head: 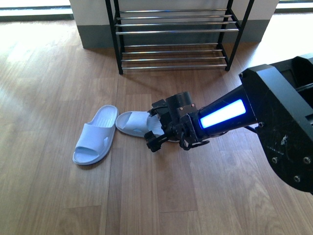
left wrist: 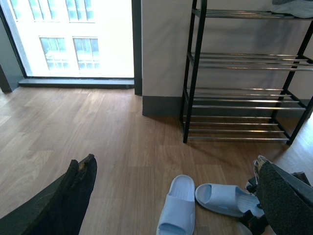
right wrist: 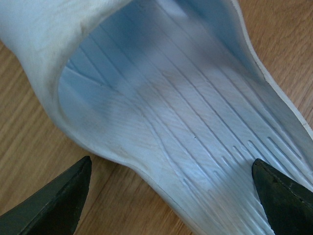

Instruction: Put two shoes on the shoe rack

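Note:
Two pale blue slides lie side by side on the wood floor, one to the left and one to the right. My right gripper is down at the heel end of the right slide, open. Close up, that slide's ribbed footbed fills the right wrist view. Its side edge lies between the two dark fingertips of the right gripper, which do not touch it. The shoe rack stands against the far wall. My left gripper hangs open, back from both slides.
The rack's chrome rods are bare on the lower tiers. A grey item shows at the top tier's edge. A bright window and a grey baseboard stand left of the rack. Wood floor lies between slides and rack.

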Controlling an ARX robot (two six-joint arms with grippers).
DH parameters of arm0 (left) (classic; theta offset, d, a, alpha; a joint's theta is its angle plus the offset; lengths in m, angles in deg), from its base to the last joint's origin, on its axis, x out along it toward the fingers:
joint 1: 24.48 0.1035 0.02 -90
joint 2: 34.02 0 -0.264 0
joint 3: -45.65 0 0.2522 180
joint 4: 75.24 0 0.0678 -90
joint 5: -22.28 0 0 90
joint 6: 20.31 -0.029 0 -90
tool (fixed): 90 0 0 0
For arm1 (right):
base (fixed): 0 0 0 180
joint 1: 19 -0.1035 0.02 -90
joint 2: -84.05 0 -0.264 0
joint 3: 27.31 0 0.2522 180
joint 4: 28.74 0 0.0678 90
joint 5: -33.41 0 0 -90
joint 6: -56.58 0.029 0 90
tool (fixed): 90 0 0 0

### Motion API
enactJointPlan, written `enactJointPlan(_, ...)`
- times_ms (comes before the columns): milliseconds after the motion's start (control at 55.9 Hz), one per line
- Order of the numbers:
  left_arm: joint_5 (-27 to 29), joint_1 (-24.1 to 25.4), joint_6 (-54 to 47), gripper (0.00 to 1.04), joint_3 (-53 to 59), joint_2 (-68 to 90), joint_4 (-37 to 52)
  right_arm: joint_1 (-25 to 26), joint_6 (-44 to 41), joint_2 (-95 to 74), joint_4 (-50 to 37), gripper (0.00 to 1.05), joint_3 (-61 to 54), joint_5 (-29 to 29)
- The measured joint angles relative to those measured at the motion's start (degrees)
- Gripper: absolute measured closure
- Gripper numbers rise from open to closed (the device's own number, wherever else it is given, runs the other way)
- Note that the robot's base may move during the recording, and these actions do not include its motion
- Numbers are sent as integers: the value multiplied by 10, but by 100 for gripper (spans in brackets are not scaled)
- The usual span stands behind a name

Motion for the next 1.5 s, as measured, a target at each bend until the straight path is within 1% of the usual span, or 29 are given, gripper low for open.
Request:
enactJointPlan(107,0,0,0,9,0,0,0,-1,9,-24,23,9,66,22)
enactJointPlan(215,0,0,0,9,0,0,0,-6,16,-38,23,9,96,29)
enactJointPlan(268,0,0,0,9,0,0,0,-11,27,-37,9,9,92,40)
enactJointPlan(376,0,0,0,9,0,0,0,-20,31,-19,-40,9,40,48)
enactJointPlan(537,0,0,0,9,0,0,0,-27,26,-12,-28,9,23,72)
enactJointPlan(590,0,0,0,9,0,0,0,-29,23,-12,-20,9,26,71)
enactJointPlan(715,0,0,0,9,0,0,0,-31,22,-21,-1,27,61,63)
enactJointPlan(787,0,0,0,9,0,0,0,-33,22,-36,16,39,100,49)
enactJointPlan(823,0,0,0,9,0,0,0,-33,21,-42,19,43,111,45)
enactJointPlan(876,0,0,0,9,0,0,0,-33,21,-53,24,51,134,38)
enactJointPlan(894,0,0,0,9,0,0,0,-33,21,-54,24,52,135,38)
enactJointPlan(930,0,0,0,9,0,0,0,-33,22,-60,26,60,145,38)
enactJointPlan(984,0,0,0,9,0,0,0,-33,21,-63,26,69,145,33)
enactJointPlan(1019,0,0,0,9,0,0,0,-33,21,-64,27,72,146,33)
enactJointPlan(1127,0,0,0,9,0,0,0,-33,21,-63,16,88,135,30)
enactJointPlan(1180,0,0,0,9,0,0,0,-31,22,-48,-7,98,102,30)
enactJointPlan(1216,0,0,0,9,0,0,0,-30,23,-35,-21,103,76,28)
enactJointPlan(1270,0,0,0,9,0,0,0,-28,28,-14,-43,103,36,28)
enactJointPlan(1323,0,0,0,9,0,0,0,-22,34,34,-88,103,-47,24)
enactJointPlan(1449,0,0,0,9,0,0,0,-1,57,175,-188,103,-251,-20)
enactJointPlan(1502,0,0,0,9,0,0,0,8,65,218,-214,103,-308,-33)
